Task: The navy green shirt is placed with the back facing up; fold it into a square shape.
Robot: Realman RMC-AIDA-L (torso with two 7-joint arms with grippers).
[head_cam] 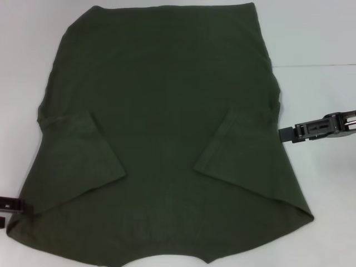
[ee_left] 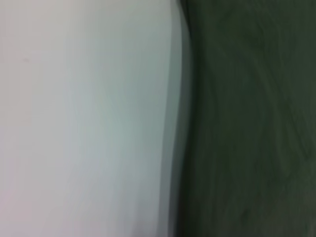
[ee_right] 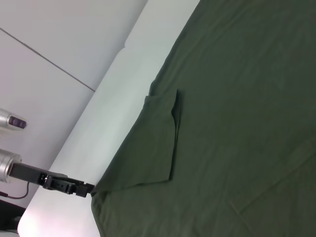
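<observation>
The navy green shirt (head_cam: 161, 111) lies flat on the white table (head_cam: 317, 33), plain side up, with its collar end towards me. Both short sleeves are folded inward onto the body, one (head_cam: 83, 161) on the left and one (head_cam: 239, 150) on the right. My left gripper (head_cam: 11, 207) is at the shirt's near left corner, where the right wrist view also shows the left gripper (ee_right: 85, 189) meeting the cloth. My right gripper (head_cam: 286, 134) is raised at the shirt's right edge beside the folded sleeve. The left wrist view shows only the shirt's edge (ee_left: 247, 123) against the table.
Bare white table (head_cam: 28, 33) surrounds the shirt on the left, far and right sides. A thin seam (head_cam: 317, 65) runs across the table at the right. The shirt's near hem reaches the head view's lower border.
</observation>
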